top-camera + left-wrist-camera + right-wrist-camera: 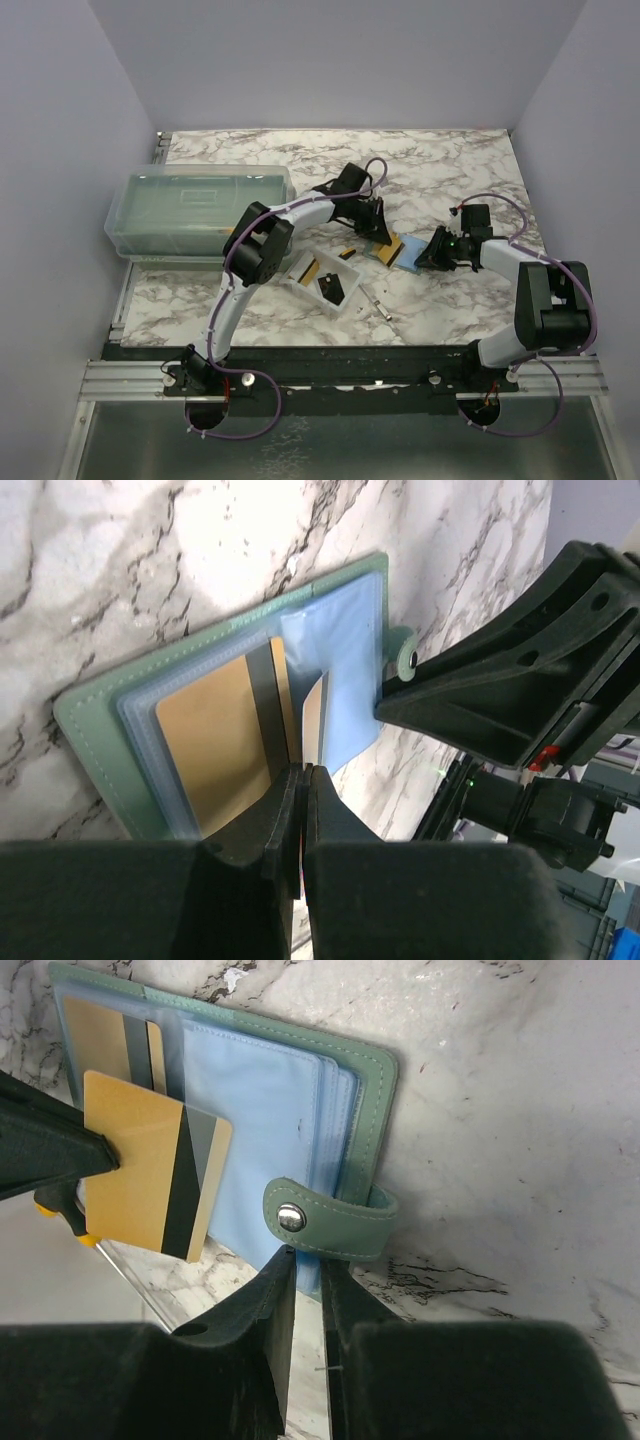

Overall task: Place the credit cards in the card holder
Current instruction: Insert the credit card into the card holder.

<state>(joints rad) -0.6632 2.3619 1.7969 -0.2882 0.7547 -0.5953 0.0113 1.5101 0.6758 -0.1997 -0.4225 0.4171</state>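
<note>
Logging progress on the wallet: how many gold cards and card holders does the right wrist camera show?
gold credit cards: 2 (one sleeved, one in the left gripper)
card holder: 1
Total: 3

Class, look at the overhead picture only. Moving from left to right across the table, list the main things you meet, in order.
lidded plastic box → small clear tray → card holder → right hand
</note>
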